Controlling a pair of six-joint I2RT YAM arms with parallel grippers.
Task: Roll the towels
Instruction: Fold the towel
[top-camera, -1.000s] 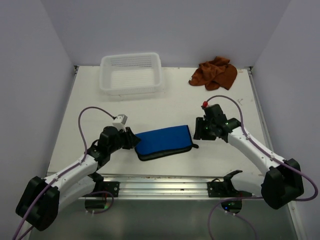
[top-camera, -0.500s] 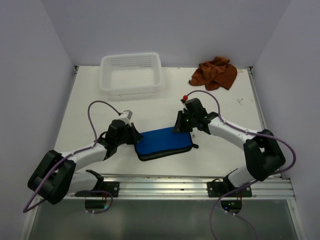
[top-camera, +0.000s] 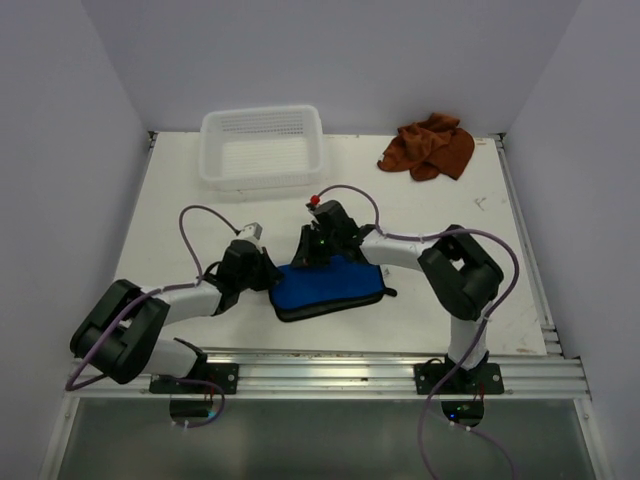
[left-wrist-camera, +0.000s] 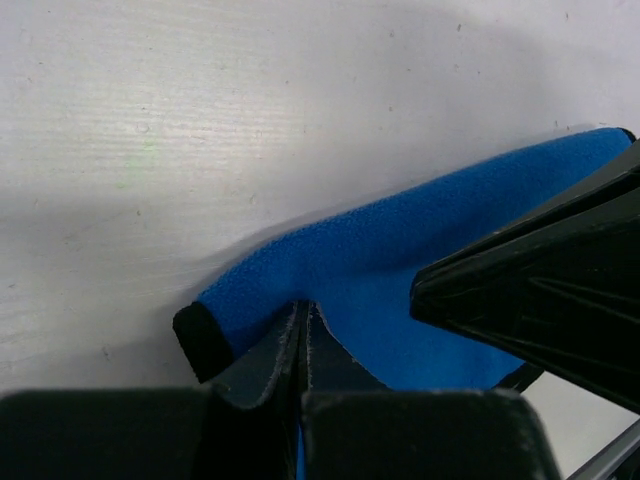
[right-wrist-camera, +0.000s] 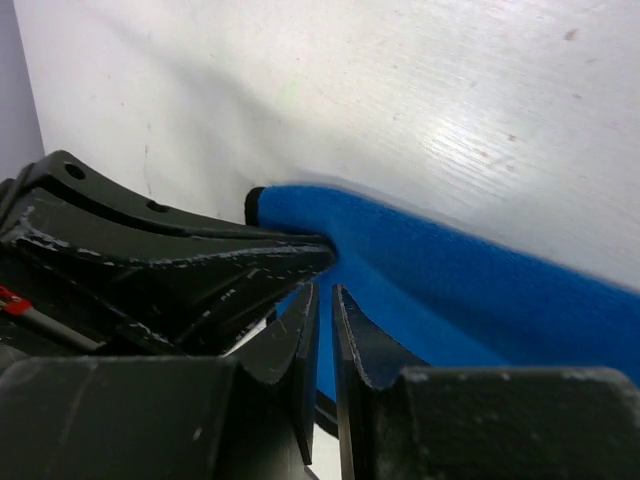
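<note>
The blue towel (top-camera: 335, 290) lies folded flat at the table's middle, dark edging along its near side. My left gripper (top-camera: 270, 276) is at its left end, jaws pressed together on the towel's edge (left-wrist-camera: 400, 250); its fingertips (left-wrist-camera: 303, 308) sit in the blue cloth. My right gripper (top-camera: 306, 254) is right beside it at the towel's far-left corner, jaws almost together with a thin gap (right-wrist-camera: 325, 292), blue cloth (right-wrist-camera: 450, 290) just beyond. The rust-brown towel (top-camera: 430, 146) lies crumpled at the back right, away from both grippers.
A white mesh basket (top-camera: 262, 181) stands at the back left, with nothing in it. A metal rail (top-camera: 330, 362) runs along the table's near edge. The right arm reaches across the towel's far side, the two grippers nearly touching.
My right gripper has swept left from the towel's right end along its far edge to the left corner. My left gripper has stayed at the left end. The towel has not moved.
</note>
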